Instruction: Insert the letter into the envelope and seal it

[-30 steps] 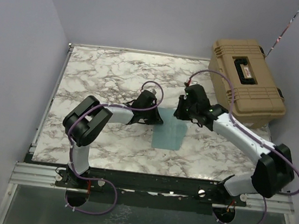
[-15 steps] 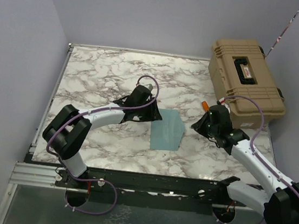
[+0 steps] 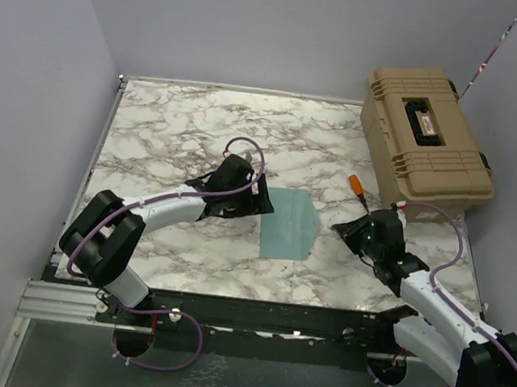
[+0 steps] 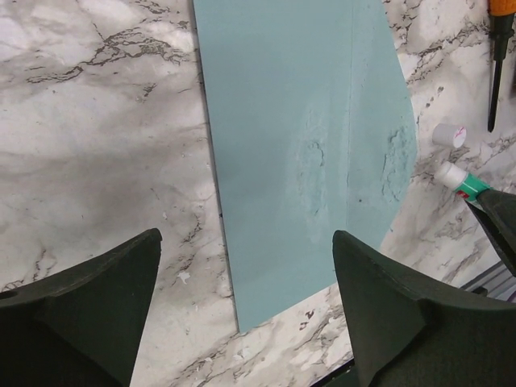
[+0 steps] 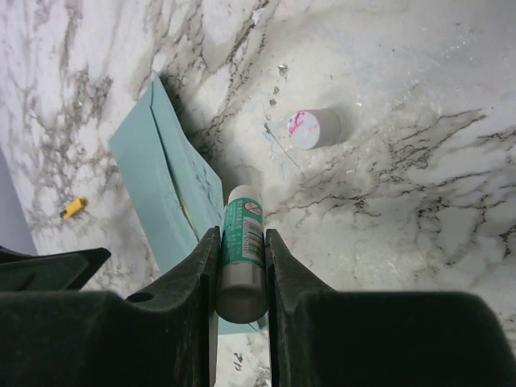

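Note:
The teal envelope [image 3: 290, 224] lies flat on the marble table [image 3: 171, 136], its flap open with dull smudges on it [image 4: 310, 161]. The letter does not show in any view. My left gripper [image 3: 265, 198] hovers just off the envelope's left edge, open wide, with nothing between its fingers [image 4: 89, 298]; the envelope's near corner sits in the gap. My right gripper [image 3: 343, 227] is to the right of the envelope, shut on a green-labelled glue stick [image 5: 242, 242] whose uncapped tip points at the envelope's right edge [image 5: 165, 189].
The glue stick's white cap [image 5: 311, 128] stands on the table beyond the right gripper. An orange-handled screwdriver [image 3: 360, 183] lies near a closed tan hard case [image 3: 426, 139] at the back right. A small yellow bit [image 5: 72, 208] lies past the envelope.
My left gripper has opened and drawn back left off the envelope. My right arm has pulled away to the right and nearer with the glue stick still in it.

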Controlling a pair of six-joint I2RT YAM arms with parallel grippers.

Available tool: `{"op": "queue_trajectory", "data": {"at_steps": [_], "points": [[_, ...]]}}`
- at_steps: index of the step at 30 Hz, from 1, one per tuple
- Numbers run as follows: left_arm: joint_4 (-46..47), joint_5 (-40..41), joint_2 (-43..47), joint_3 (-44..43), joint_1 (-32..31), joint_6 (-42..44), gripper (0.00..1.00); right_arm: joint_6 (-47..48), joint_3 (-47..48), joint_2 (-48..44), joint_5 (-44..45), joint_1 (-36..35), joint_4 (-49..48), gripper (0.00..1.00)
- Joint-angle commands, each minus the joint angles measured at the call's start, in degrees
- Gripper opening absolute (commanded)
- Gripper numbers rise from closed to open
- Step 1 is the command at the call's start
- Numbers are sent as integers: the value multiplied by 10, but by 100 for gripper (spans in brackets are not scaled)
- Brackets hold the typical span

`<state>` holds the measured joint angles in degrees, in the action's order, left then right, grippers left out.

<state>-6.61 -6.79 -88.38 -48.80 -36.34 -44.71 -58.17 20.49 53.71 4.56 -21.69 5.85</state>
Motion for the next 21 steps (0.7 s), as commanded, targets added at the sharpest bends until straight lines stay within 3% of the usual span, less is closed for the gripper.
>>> {"op": "queue_trajectory", "data": {"at_steps": [1,4,13,15,18,21], "points": [[-6,14,19,7,2,2,89,-36,-33,-4,-12,9,-138,12],[-6,7,16,9,2,3,99,-44,-63,18,-21,11,-194,19],[-7,-8,3,5,2,0,95,-37,-115,90,-22,24,-293,31],[-6,-11,-1,0,2,0,93,-37,-113,79,-20,24,-269,41],[-6,-10,-10,-10,2,2,90,-33,-97,35,4,24,-182,63],[-4,-11,-24,-24,1,4,84,-21,-78,-18,36,24,-91,75]]}}
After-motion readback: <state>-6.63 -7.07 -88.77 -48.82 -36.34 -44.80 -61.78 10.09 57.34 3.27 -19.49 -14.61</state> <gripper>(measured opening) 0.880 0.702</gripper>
